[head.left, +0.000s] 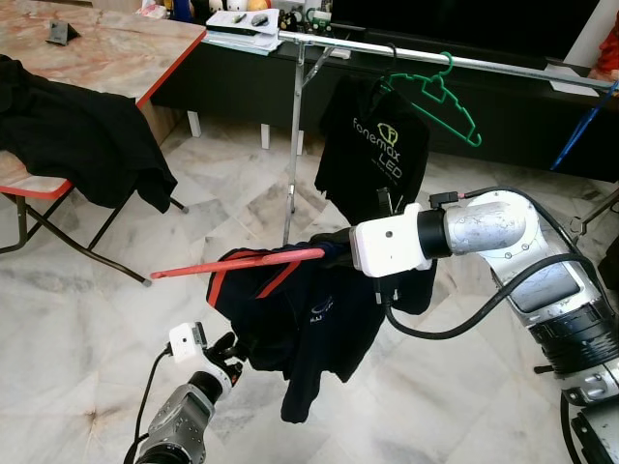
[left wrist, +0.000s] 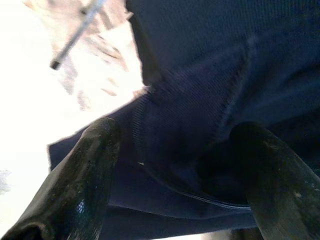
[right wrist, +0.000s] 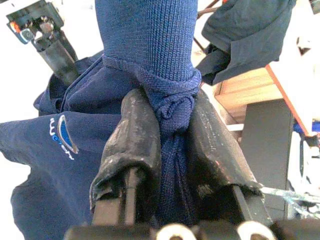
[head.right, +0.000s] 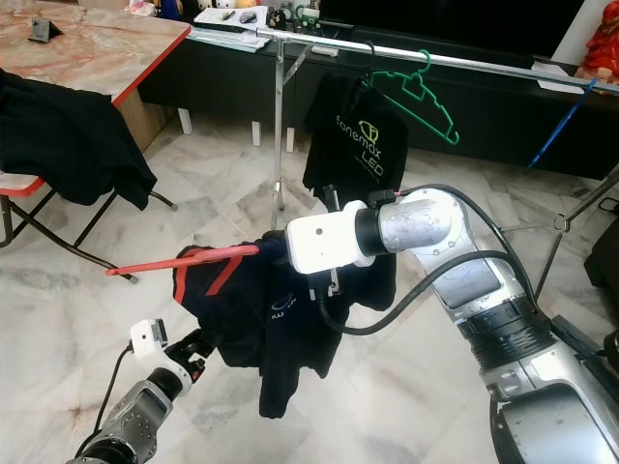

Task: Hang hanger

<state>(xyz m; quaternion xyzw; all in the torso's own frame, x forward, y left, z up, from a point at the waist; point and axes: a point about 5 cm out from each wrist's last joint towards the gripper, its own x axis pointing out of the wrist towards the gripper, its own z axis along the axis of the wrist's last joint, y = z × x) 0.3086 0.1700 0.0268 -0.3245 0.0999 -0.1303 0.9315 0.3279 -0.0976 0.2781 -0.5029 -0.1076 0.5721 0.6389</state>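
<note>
Two black fingers (right wrist: 140, 145) of the right gripper (right wrist: 172, 130) are clamped on a bunched fold of the navy shirt (head.left: 309, 309), pinching the knit tight between them; from the head views the grip itself is hidden behind the white wrist and the cloth. The shirt hangs from a red hanger (head.left: 237, 262), whose one arm pokes out level toward the robot's left while the rest, hook included, is buried in fabric. Below, the left gripper (left wrist: 175, 150) reaches up at the shirt's lower edge with its fingers spread apart, the hem lying between them; whether either pad touches the cloth is hard to tell. Behind stands a metal rail (head.left: 435, 56) carrying a black printed shirt (head.left: 372, 145) and a bare green hanger (head.left: 440, 97). At the robot's left a table (head.left: 106, 48) holds a draped black garment (head.left: 77, 135), cut off by the edge.
</note>
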